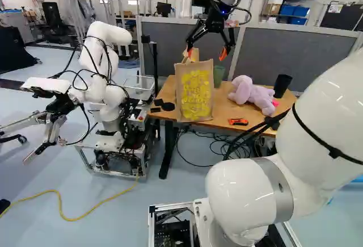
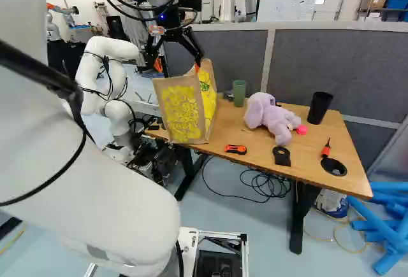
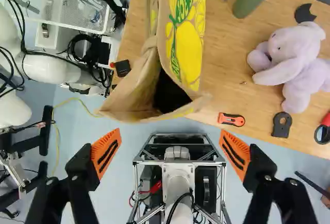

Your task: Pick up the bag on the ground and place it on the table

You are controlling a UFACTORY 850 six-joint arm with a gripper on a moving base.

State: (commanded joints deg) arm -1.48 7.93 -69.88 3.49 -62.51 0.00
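Note:
My gripper [image 1: 207, 53] is above the left end of the wooden table [image 1: 227, 113], over the brown paper bag [image 1: 195, 95] with yellow print. Upright near the table's front edge, the bag [image 2: 183, 111] has its top open. In the wrist view the gripper [image 3: 170, 153] stands wide open, nothing between its orange-padded fingers. The bag's mouth [image 3: 167, 92] lies ahead of them, apart from both; its inside is dark and its base is hidden there.
On the table are a green cup [image 2: 239, 93], purple plush toy [image 2: 274, 118], black cup [image 2: 319, 107], orange cutter [image 2: 236, 149] and small tools. Another robot [image 1: 105, 71] stands left of the table. Blue tubes [image 2: 386, 223] and a white bag or container [image 2: 332, 202] lie on the floor.

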